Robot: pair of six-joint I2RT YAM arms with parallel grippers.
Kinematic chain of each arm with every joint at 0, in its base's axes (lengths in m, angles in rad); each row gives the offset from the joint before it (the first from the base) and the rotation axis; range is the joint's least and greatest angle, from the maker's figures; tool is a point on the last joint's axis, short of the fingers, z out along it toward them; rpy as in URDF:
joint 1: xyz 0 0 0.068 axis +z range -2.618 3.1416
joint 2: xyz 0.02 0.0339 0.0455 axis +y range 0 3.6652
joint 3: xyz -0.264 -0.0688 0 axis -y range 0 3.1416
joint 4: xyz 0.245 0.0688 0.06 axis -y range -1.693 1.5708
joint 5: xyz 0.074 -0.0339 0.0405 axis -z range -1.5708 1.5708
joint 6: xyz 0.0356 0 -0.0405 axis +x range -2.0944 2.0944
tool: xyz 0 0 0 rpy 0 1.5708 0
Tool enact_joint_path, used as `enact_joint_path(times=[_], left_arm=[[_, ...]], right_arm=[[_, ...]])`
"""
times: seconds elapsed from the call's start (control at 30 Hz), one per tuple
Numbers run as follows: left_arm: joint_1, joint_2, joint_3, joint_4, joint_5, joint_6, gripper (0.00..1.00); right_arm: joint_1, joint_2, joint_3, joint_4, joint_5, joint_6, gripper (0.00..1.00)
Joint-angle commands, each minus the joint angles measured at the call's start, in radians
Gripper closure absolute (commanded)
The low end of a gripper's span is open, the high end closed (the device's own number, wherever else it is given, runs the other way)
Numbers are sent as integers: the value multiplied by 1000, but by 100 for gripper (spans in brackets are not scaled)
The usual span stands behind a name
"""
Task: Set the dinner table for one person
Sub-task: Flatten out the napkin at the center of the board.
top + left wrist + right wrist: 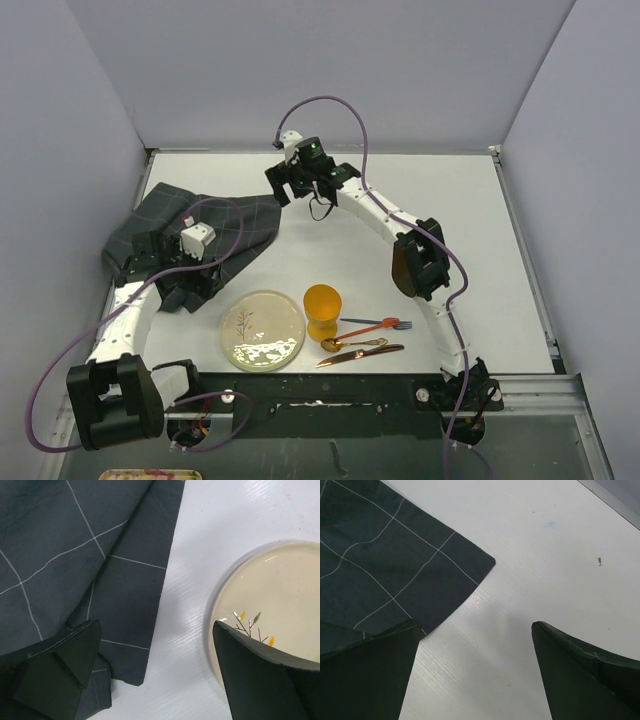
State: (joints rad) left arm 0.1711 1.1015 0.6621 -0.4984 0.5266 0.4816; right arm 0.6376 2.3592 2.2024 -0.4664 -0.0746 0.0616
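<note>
The white dinner table point(440, 210) carries a crumpled dark grey grid cloth point(170, 215) at the back left. Near the front lie a cream plate point(262, 330), an orange cup point(322, 310), a red-handled fork point(378, 325), a gold spoon point(352, 344) and a copper knife point(360, 354). My left gripper point(198, 285) hangs open over the cloth's near edge. In its wrist view the left gripper point(155, 625) spans bare table between cloth point(75, 555) and plate point(280, 590). My right gripper point(290, 190) is open at the back. From the wrist, the right gripper point(476, 626) hovers beside the cloth's corner point(385, 555), holding nothing.
Grey walls close in the table on three sides. A metal rail point(400, 385) runs along the near edge by the arm bases. Purple cables point(340, 105) loop above both arms. The right arm's elbow point(418, 262) stands behind and to the right of the cutlery.
</note>
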Motion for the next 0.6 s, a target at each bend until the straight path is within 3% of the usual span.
enact_joint_path(times=[0.0, 0.17, 0.57], left_arm=[[8, 15, 16, 43, -5, 48, 5], [5, 39, 34, -13, -8, 130, 13], [6, 108, 40, -121, -112, 306, 20]], right_arm=[[13, 7, 58, 35, -4, 10, 1], [20, 23, 78, 40, 1, 9, 1], [20, 24, 51, 59, -3, -2, 1]])
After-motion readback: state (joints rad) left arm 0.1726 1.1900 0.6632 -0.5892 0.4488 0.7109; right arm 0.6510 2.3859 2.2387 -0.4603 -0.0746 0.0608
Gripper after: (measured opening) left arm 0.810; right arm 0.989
